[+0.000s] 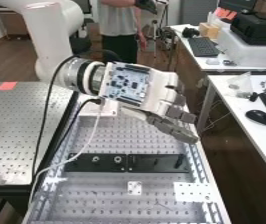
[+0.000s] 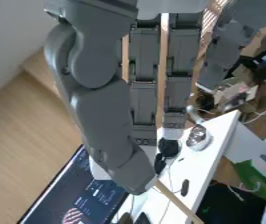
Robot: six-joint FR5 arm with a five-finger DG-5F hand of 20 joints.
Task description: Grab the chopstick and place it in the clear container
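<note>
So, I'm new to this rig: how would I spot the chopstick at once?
In the wrist view, find the dark grey hand and trace its thick thumb to the tip. The chopstick juts out there, slanting across the white desk. It's a straight, slim, pale wooden rod, unlike the stubby black object nearby.

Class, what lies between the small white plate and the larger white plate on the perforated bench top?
Nothing lies there: in the high view, only bare bench top separates the small white plate from the larger white plate.

A white cable [image 1: 84, 148] loops beside open space above the bench [image 1: 104, 192].
</note>
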